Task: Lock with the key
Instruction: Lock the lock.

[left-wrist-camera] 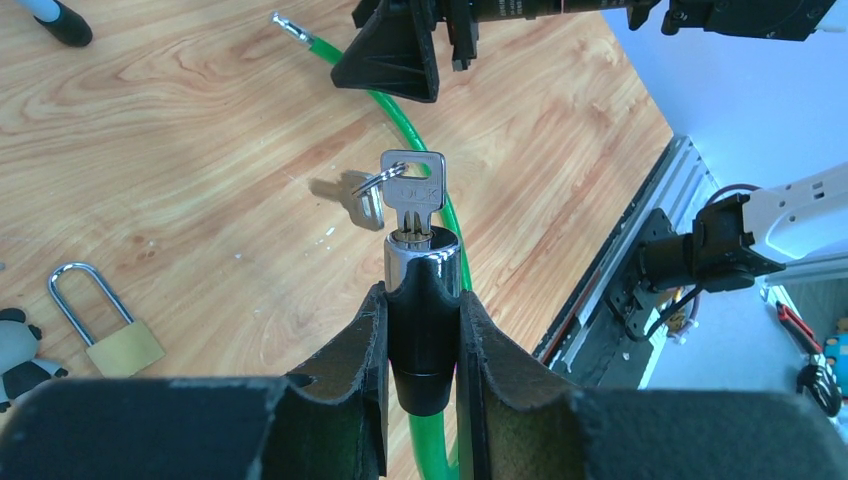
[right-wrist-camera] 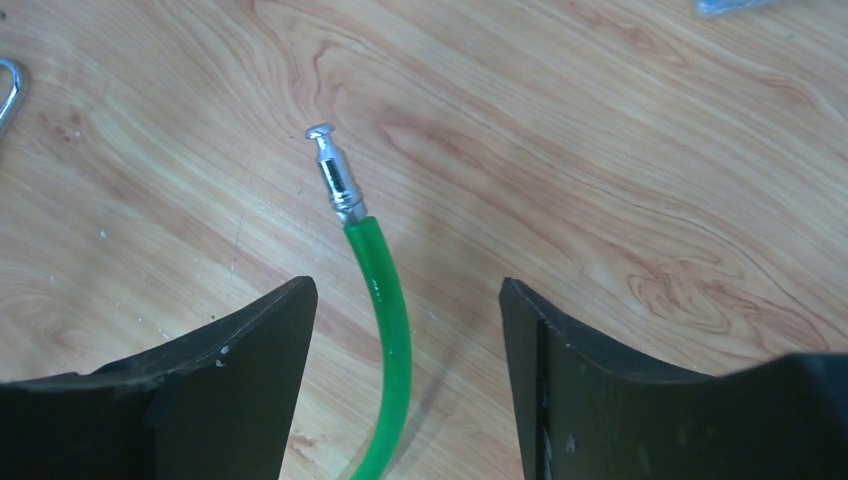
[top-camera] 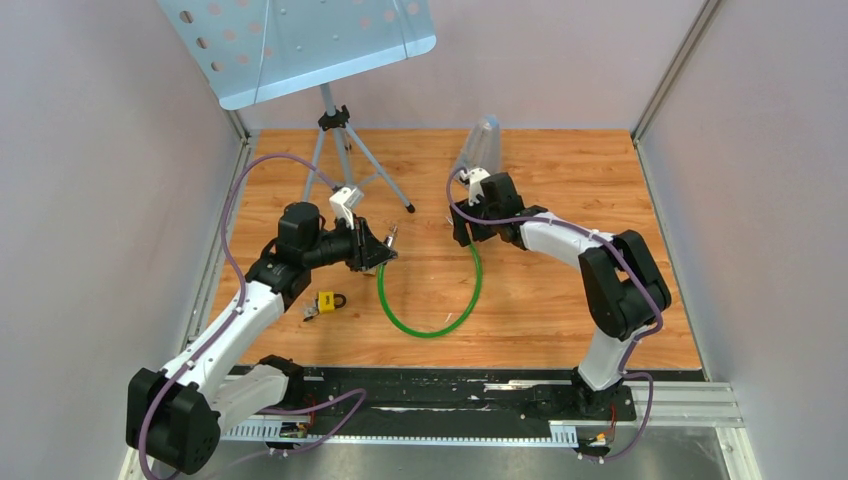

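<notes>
1. The left gripper (left-wrist-camera: 422,300) pinches the round black-and-chrome lock cylinder (left-wrist-camera: 423,262), held upright.
2. A flat silver key (left-wrist-camera: 413,190) with a ring stands in the cylinder's top; its stamped letters are unreadable.
3. The right gripper (right-wrist-camera: 405,290) is spread wide above the smooth green cable (right-wrist-camera: 385,330) and its chrome pin (right-wrist-camera: 335,175), without touching.
4. Both arms bend inward over the grained wooden table (top-camera: 560,290).

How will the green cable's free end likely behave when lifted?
Probably springy rather than limp: the green cable lies in a smooth loop. Its glossy sleeve and metal pin look slippery. The left gripper clamps the lock barrel, likely anchoring the other end.
</notes>
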Controlling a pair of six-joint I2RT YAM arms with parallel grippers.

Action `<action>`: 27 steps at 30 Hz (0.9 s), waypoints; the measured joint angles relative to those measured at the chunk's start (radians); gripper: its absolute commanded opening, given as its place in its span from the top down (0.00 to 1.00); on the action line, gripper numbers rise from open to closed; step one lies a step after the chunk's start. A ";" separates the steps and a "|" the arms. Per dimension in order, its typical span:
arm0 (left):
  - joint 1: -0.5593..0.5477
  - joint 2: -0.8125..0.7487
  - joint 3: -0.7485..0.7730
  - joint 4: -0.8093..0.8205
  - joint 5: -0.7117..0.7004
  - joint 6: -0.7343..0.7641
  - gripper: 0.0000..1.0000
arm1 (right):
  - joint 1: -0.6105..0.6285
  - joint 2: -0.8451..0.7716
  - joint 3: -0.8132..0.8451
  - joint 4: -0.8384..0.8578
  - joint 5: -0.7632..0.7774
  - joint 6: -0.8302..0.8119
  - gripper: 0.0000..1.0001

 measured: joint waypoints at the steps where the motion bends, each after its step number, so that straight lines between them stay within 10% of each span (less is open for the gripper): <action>1: 0.000 0.000 0.002 -0.004 0.001 0.001 1.00 | 0.000 0.001 0.000 -0.003 -0.010 -0.006 0.37; 9: 0.000 0.000 0.006 -0.009 0.001 0.008 1.00 | 0.000 0.008 -0.027 -0.022 -0.130 -0.053 0.53; 15: 0.000 0.000 0.006 -0.009 0.001 0.006 1.00 | 0.000 0.037 -0.033 -0.035 -0.148 -0.079 0.99; 27: 0.000 0.021 0.038 0.039 0.104 -0.085 1.00 | -0.002 -0.245 -0.178 -0.036 -0.349 -0.037 1.00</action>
